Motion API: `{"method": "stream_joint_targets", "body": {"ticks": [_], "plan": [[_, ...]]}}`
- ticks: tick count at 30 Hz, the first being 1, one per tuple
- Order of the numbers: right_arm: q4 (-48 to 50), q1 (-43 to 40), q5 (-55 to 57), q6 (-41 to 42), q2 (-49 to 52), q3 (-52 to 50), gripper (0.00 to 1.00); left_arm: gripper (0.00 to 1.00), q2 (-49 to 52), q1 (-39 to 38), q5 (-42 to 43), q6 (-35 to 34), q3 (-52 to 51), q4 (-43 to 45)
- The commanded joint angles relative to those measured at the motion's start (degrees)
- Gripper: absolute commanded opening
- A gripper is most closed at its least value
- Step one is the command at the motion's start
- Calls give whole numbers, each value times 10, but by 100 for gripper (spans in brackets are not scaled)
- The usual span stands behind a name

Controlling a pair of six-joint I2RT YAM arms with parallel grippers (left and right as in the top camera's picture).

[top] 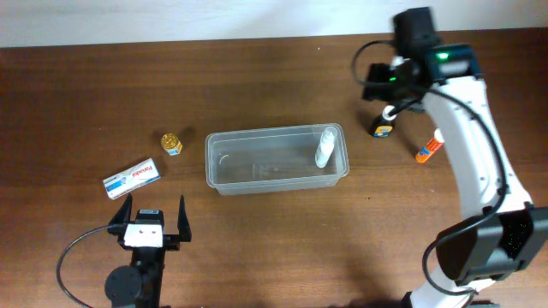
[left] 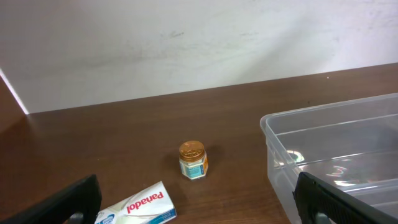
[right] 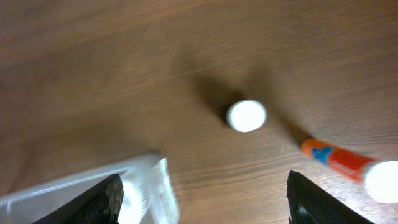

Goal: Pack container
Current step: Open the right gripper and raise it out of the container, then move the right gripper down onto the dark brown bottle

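Note:
The clear plastic container [top: 257, 134] stands mid-table with a white bottle [top: 324, 148] upright at its right end. My left gripper [top: 154, 221] is open and empty, near the front edge, left of the container. In the left wrist view the container's rim [left: 323, 112] is at the right and the open jaws [left: 199, 211] frame the table. My right gripper [top: 379, 85] is open and empty, hovering at the back right. In the right wrist view its jaws [right: 205, 205] are above a dark white-capped bottle, with the container's corner [right: 155, 180] at the lower left.
A gold-lidded small jar [top: 171, 143] [left: 193, 160] and a white Panadol box [top: 133, 177] [left: 140, 206] lie left of the container. A dark white-capped bottle [top: 382, 128] [right: 246, 116] and an orange tube [top: 428, 150] [right: 339, 160] sit to its right.

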Motion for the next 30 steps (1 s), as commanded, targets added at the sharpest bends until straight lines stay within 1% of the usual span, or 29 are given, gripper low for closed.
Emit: {"method": "stream_joint_targets", "body": {"ticks": [1, 8, 15, 30], "plan": [[2, -31, -28, -22, -6, 10, 76, 99, -5, -1, 0, 7, -3, -2], [8, -63, -27, -41, 17, 10, 76, 99, -5, -1, 0, 7, -3, -2], [40, -63, -28, -40, 64, 10, 76, 99, -5, -1, 0, 7, -3, -2], [48, -63, -44, -53, 178, 10, 76, 99, -5, -1, 0, 7, -3, -2]]}}
